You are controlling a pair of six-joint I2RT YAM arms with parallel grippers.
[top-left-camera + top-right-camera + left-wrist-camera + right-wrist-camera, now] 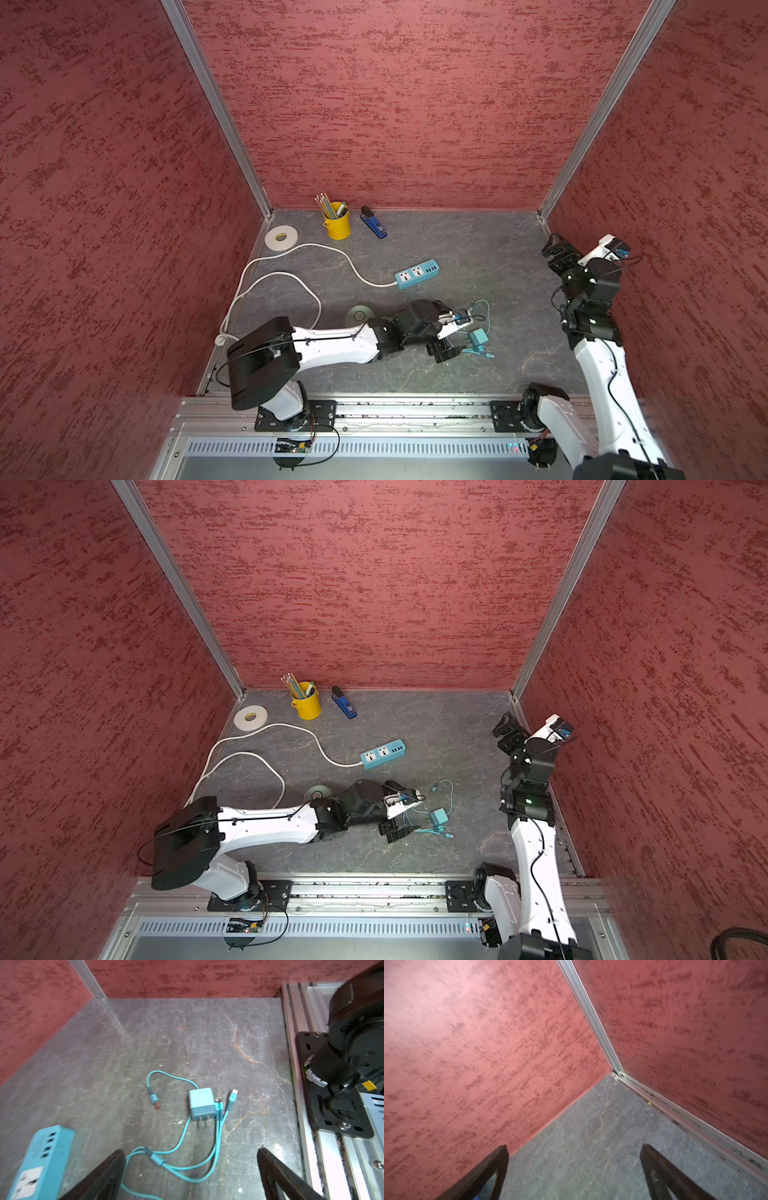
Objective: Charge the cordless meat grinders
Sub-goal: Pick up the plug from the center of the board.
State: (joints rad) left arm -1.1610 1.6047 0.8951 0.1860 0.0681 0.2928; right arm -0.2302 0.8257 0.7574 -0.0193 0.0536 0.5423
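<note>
R gripper (574,1147) faced a corner, jaws wide apart w/ only grey floor (602,1122) btw them. Two red walls (477,1043) met at an alu post (591,1016). A rail (706,1132) ran along one wall's base; pic slightly blurred.

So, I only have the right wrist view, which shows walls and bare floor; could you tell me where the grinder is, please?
Observer: The grinder sits beside the left arm, partly hidden by it.
Operator: And the charger?
Observer: The charger lies unplugged, prongs bare, just ahead of the open left gripper.
Operator: Where would it plug in?
Observer: The power strip lies farther back, with both sockets empty.
</note>
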